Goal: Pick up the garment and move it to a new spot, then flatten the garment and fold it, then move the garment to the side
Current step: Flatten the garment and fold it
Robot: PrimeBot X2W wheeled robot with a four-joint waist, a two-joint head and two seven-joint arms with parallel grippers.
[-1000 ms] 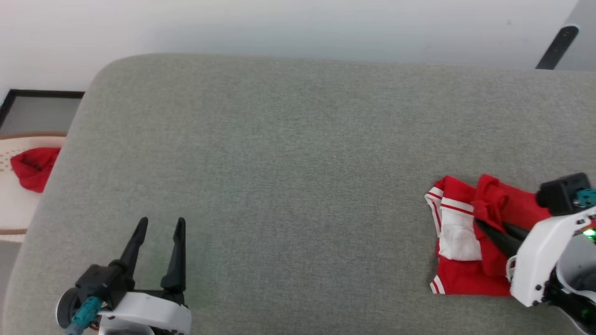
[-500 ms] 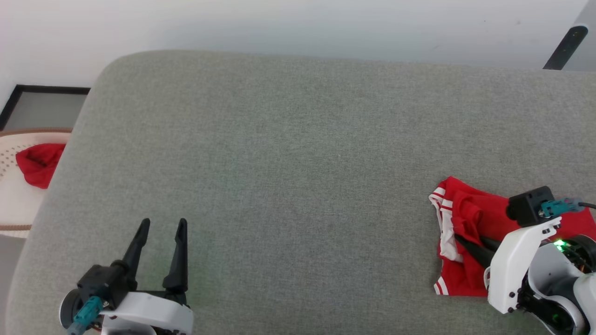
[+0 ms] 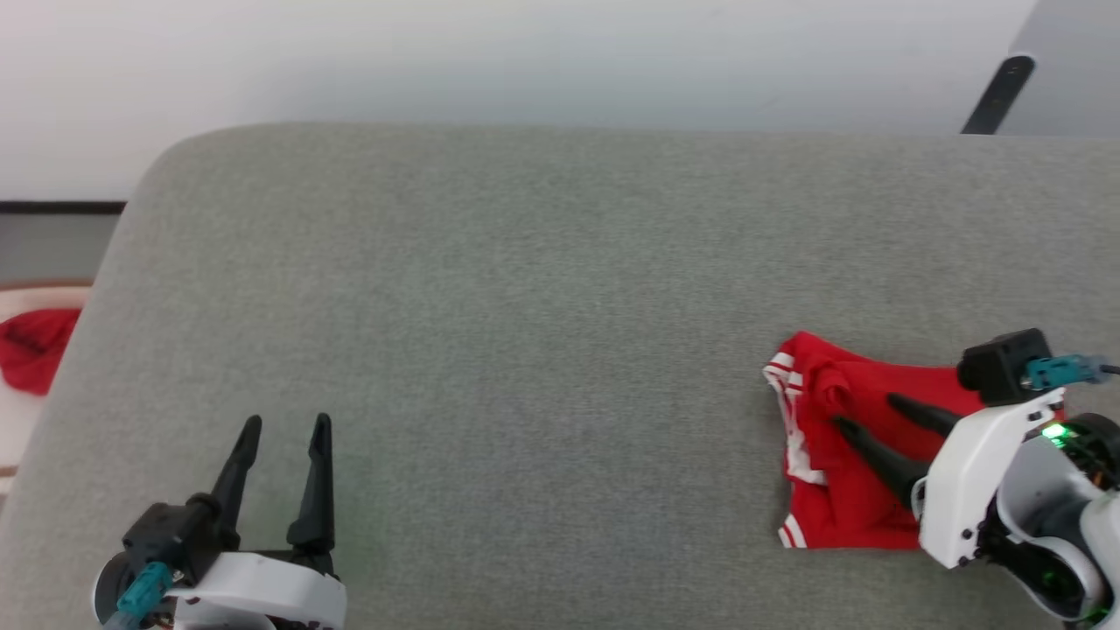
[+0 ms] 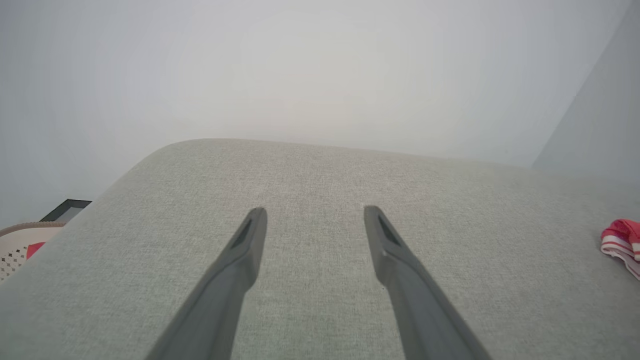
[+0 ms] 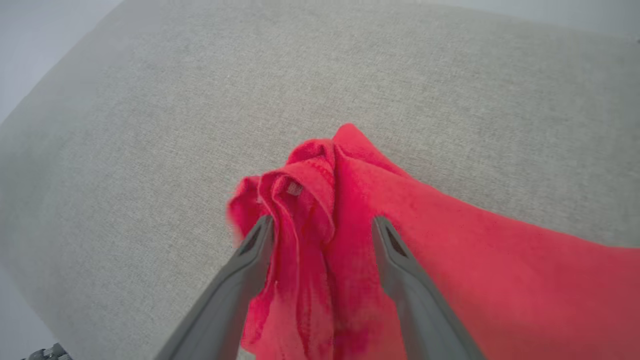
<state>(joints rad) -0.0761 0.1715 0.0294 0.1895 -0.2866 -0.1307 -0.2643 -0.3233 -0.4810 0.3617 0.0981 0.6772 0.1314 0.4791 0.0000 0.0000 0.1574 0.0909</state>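
Over on the right side of the grey cushion (image 3: 560, 289), near its front edge, lies the shirt (image 3: 840, 507) — rumpled and roughly folded, red body up, striped white trim showing along its left edge. The right claw (image 3: 864, 411) sits low over it with its two fingers (image 5: 395, 265) spread wide, straddling a bunched ridge of the fabric rather than pinching it; nothing is gripped. To my eye that is a release posture: the shirt's weight is on the cushion, off to the side, which fits the folding part of the job. The left claw (image 3: 286, 420) hangs open too, empty, over bare cushion at the front left, well apart from the shirt — out of the way, I'd guess, since one claw is enough here. Off the cushion's left edge a small red cloth (image 3: 31, 359) lies on something pale; it looks to be no part of this.

Counting: one shirt, one small red cloth, one cushion, two claws, four fingers.
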